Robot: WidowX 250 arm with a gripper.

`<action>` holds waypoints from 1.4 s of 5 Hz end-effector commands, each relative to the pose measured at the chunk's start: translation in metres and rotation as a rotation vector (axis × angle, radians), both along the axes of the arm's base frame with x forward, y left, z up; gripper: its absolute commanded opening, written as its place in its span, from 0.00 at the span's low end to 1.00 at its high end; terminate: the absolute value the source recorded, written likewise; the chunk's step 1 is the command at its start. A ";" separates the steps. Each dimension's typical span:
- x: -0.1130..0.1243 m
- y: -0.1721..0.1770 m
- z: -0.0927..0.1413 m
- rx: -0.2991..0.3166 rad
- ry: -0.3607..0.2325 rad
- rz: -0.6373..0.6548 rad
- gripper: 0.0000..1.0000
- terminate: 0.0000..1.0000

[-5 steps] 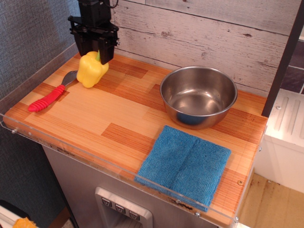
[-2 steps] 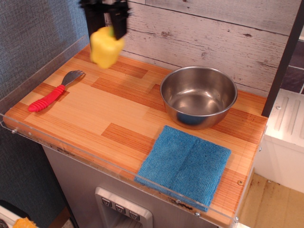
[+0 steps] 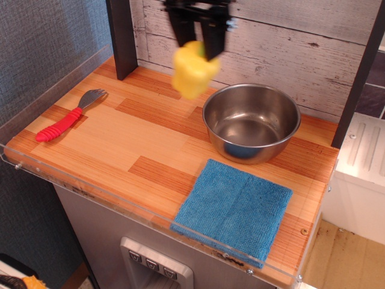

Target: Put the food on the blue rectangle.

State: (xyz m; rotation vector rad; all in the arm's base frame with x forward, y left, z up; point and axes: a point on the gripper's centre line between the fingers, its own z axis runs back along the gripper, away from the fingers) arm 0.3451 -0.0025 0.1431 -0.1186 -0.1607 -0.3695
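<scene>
Pepper point(image 3: 194, 69) hanging blurred, apparently clamped in tool point(image 3: 200, 45), above table

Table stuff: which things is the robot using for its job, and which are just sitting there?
For the job:
- yellow pepper, held up in the air by the gripper
- blue cloth, where the pepper goes

Just lying about:
- steel bowl
- red-handled spork

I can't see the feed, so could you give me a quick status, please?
Pincer shut on pepper, airborne. Blue cloth bare. Bowl beside the route.
</scene>
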 end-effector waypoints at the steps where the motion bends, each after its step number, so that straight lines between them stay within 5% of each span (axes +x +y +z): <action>1: -0.062 -0.016 0.025 -0.005 -0.062 -0.066 0.00 0.00; 2: -0.081 -0.013 0.018 -0.006 -0.005 -0.078 0.00 0.00; 3: -0.077 -0.037 -0.024 -0.017 0.082 -0.166 0.00 0.00; 6: -0.086 -0.080 -0.060 0.047 0.119 -0.272 0.00 0.00; 7: -0.086 -0.075 -0.054 0.034 0.117 -0.244 1.00 0.00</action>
